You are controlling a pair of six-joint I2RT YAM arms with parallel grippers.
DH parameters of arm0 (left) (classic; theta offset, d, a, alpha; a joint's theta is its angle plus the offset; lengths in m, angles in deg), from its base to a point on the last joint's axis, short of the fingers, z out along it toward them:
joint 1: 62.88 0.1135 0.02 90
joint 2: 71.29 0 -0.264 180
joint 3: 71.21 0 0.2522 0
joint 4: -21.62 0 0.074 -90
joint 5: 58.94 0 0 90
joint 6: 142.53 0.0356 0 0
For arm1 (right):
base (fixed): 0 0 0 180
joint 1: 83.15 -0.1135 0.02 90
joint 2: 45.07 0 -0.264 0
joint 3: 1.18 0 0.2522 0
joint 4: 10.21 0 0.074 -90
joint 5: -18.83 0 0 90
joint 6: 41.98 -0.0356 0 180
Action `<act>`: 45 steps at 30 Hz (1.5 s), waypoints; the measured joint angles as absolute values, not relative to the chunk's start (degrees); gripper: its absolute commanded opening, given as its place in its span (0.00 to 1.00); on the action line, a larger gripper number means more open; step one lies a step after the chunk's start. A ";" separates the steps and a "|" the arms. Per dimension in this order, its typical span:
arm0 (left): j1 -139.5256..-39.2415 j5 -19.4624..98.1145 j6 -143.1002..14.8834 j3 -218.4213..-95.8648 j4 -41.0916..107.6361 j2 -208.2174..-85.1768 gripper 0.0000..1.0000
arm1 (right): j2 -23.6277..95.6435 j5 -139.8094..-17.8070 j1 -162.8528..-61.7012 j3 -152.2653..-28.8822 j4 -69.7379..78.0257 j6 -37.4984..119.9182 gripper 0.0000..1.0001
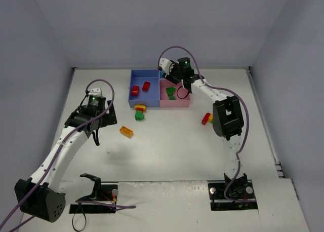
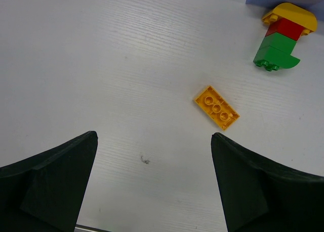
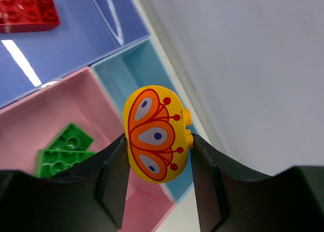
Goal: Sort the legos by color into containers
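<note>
Two tools are working: the right tool (image 3: 157,184) is clamping a yellow patterned lego (image 3: 155,133) above the teal tray (image 3: 134,72). The left tool (image 2: 154,186) is hanging with fingers spread over the counter (image 2: 101,65), near an orange brick (image 2: 216,107).

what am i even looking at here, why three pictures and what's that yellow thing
Two robot arms are bolted to a white table. One picture looks down from above; the other two come from cameras on each wrist. The right pincer is shut on a yellow painted brick, held over the joined trays: blue tray with red bricks, pink tray with green bricks, and a narrow teal tray. The left pincer is open above an orange brick, beside a yellow-red-green stack.
</note>
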State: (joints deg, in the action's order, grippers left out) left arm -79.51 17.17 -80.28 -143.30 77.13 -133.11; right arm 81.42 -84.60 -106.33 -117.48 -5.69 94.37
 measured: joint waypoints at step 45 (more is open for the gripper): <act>-79.51 15.95 -81.76 -143.26 79.06 -128.44 0.87 | 64.46 -88.12 -108.91 -102.64 -12.81 75.95 0.71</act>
State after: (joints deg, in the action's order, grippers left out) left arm -79.51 15.95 -81.76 -143.26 79.06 -128.44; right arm 64.46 -88.12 -108.91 -102.64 -12.81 75.95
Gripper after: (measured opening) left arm 0.870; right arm 0.702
